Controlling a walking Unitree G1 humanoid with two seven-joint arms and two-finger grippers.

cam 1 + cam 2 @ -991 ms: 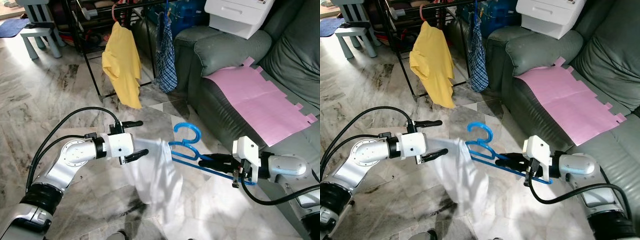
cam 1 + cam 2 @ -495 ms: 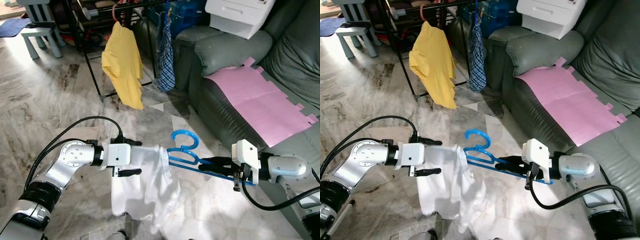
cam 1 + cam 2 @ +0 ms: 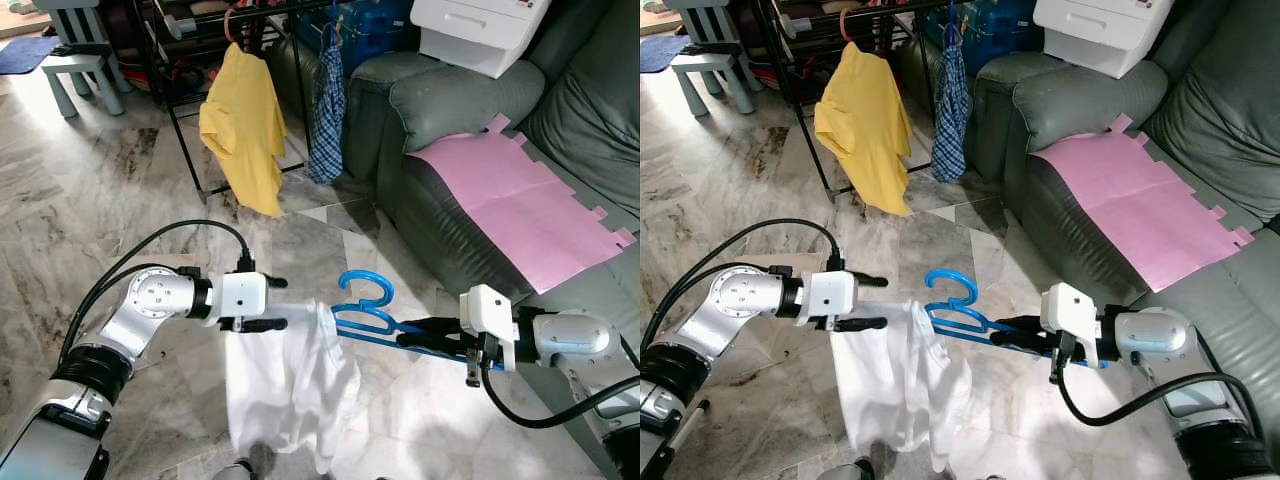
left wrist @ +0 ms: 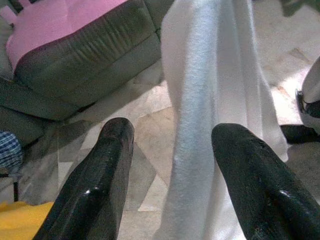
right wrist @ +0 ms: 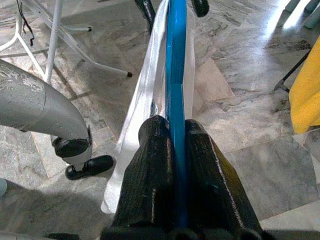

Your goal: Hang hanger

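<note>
Blue hanger [image 3: 372, 318] clamped tight in right gripper [image 3: 412, 338], white shirt [image 3: 285, 385] half-threaded at its 9 o'clock end, left gripper [image 3: 277, 303] spread open around the cloth; dressing step, next likely needs the far shoulder seated before the rack [image 3: 165, 60] at 11 o'clock.

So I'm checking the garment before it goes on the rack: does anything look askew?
Yes. The white shirt hangs bunched off one end of the blue hanger, not spread across it. The right gripper clamps the other end; the left gripper is open around the cloth.

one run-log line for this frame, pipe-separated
left pincer: open at white garment | right pincer: shut on blue hanger | garment half on hanger | rack: not reached
</note>
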